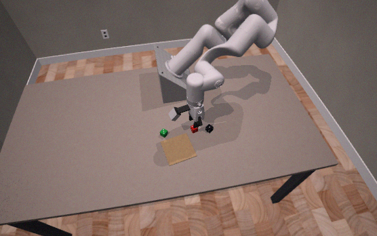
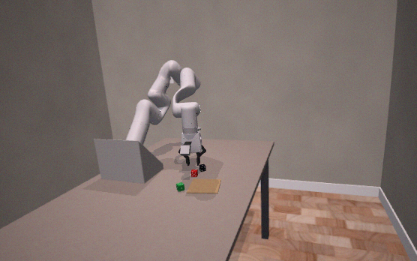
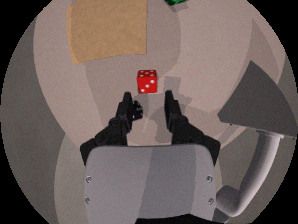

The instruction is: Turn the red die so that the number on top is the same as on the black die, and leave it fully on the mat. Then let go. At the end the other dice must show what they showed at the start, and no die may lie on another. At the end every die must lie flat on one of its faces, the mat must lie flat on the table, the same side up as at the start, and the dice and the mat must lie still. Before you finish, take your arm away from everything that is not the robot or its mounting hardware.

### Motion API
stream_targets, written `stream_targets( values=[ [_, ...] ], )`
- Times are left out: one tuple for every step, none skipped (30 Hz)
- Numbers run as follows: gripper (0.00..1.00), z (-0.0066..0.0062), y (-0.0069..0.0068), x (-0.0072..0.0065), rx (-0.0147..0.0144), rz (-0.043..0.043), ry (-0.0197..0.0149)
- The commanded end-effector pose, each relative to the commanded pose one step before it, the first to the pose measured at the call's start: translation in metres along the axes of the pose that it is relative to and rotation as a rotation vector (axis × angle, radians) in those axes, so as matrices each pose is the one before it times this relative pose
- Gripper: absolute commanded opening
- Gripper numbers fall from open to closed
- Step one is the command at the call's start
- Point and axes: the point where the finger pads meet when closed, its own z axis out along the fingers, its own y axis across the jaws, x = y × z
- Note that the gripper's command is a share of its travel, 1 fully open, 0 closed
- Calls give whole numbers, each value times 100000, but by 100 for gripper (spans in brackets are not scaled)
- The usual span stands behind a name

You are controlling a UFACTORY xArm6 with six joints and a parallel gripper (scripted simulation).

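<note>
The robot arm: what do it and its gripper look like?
The smooth, glossy white robot arm has rounded, tube-like segments, some curved, with a small dark round marking at a joint. The black two-fingered gripper has slim, angular fingers below a pale grey housing with small screws. I can't see any loose cables or sleeve.
</note>
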Motion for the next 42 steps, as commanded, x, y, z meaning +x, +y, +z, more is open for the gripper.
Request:
stream_targets(
  values=[
    [47, 648, -149, 46, 309, -119, 151],
    [47, 148, -2, -1, 0, 0, 0],
    [47, 143, 0, -1, -1, 1, 2],
    [47, 138, -2, -1, 1, 0, -1],
    [47, 133, -2, -1, 1, 0, -1],
    [47, 127, -1, -1, -1, 0, 1],
    [47, 121, 0, -1, -1, 1, 2],
    [47, 114, -2, -1, 1, -1, -2],
    [47, 107, -1, -1, 0, 0, -1],
    [47, 99, -1, -1, 0, 0, 1],
    [47, 92, 0, -1, -1, 1, 1],
    [47, 84, -1, -1, 0, 0, 0],
    [47, 76, -1, -1, 1, 0, -1],
    [47, 0, 0, 0, 0, 0, 0],
    [47, 0, 0, 0, 0, 0, 0],
    [47, 68, -1, -1, 0, 0, -1],
    [47, 60, -1, -1, 0, 0, 0],
    [47, 52, 0, 0, 0, 0, 0],
    [47, 44, 0, 0, 0, 0, 0],
    [47, 37, 0, 0, 0, 0, 0],
    [47, 30, 0, 0, 0, 0, 0],
    [47, 23, 0, 0, 0, 0, 0],
    [47, 17, 0, 0, 0, 0, 0],
    [47, 12, 0, 0, 0, 0, 0],
    [47, 8, 0, 0, 0, 0, 0],
    [47, 4, 0, 0, 0, 0, 0],
    [47, 2, 0, 0, 0, 0, 0],
    [47, 0, 0, 0, 0, 0, 0],
    [47, 0, 0, 0, 0, 0, 0],
    [47, 0, 0, 0, 0, 0, 0],
    [47, 0, 0, 0, 0, 0, 0],
    [47, 0, 0, 0, 0, 0, 0],
    [47, 0, 0, 0, 0, 0, 0],
    [47, 0, 0, 0, 0, 0, 0],
    [47, 0, 0, 0, 0, 0, 0],
    [47, 0, 0, 0, 0, 0, 0],
    [47, 0, 0, 0, 0, 0, 0],
    [47, 0, 0, 0, 0, 0, 0],
    [47, 0, 0, 0, 0, 0, 0],
    [47, 0, 0, 0, 0, 0, 0],
    [47, 0, 0, 0, 0, 0, 0],
    [47, 0, 0, 0, 0, 0, 0]
  ],
)
